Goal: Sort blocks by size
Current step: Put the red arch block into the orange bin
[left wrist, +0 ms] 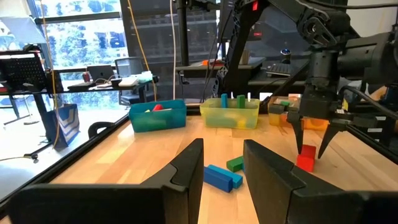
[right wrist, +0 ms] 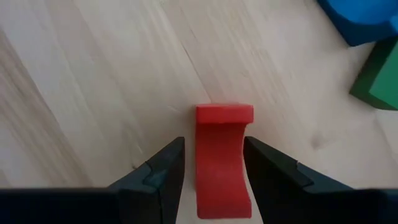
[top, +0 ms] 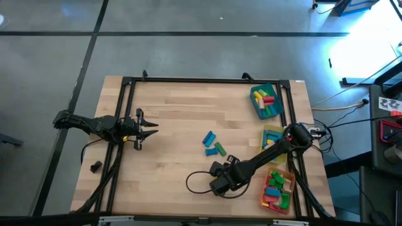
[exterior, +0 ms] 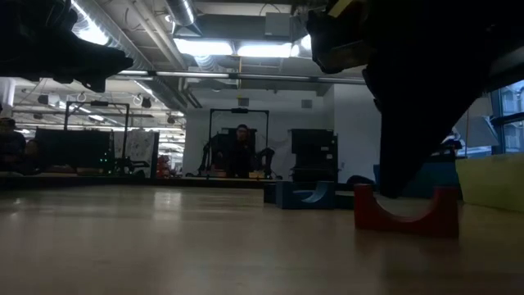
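A red arch-shaped block point(right wrist: 224, 118) lies on the table with its curved hollow on one side; in the low view the hollow shows along its top edge. My right gripper point(right wrist: 214, 149) points down over it, open, with one finger on each side and wood showing between the left finger and the block. In the high view the gripper point(top: 218, 182) hides the block. Three blue blocks point(top: 208, 138) and a green one point(top: 220, 148) lie loose at mid-table. My left gripper point(top: 147, 130) waits open and level at the table's left.
Three trays holding blocks stand along the right edge: teal point(top: 264, 100) at the far end, yellow point(top: 271, 137) in the middle, orange point(top: 277, 188) nearest. A black cable loops on the table point(top: 195, 185) beside my right gripper. A small dark lump point(top: 95, 166) lies near the left edge.
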### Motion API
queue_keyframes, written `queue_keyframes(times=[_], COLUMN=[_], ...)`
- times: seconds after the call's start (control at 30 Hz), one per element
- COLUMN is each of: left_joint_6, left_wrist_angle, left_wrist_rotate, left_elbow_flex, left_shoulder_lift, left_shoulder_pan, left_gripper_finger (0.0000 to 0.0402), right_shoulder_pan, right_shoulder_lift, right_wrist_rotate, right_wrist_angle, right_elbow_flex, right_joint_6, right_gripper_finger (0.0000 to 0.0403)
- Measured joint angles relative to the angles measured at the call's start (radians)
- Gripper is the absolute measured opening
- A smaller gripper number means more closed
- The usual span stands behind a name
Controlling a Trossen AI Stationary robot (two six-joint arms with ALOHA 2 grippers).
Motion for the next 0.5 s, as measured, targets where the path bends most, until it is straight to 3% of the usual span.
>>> queue_keyframes(times=[0.5], left_joint_6=[0.000], left_wrist_angle=[0.000], left_wrist_rotate=[0.000], left_elbow_flex=[0.000], left_shoulder_lift=[0.000], left_shoulder_pan=[0.000], left_gripper_finger=[0.0100], right_shoulder_pan=[0.000], right_shoulder_lift=[-0.002], right_wrist_rotate=[-0.024], right_wrist_angle=[0.140], right_elbow_flex=[-0.107], right_joint_6=[0.000], right_gripper_finger=[0.0166])
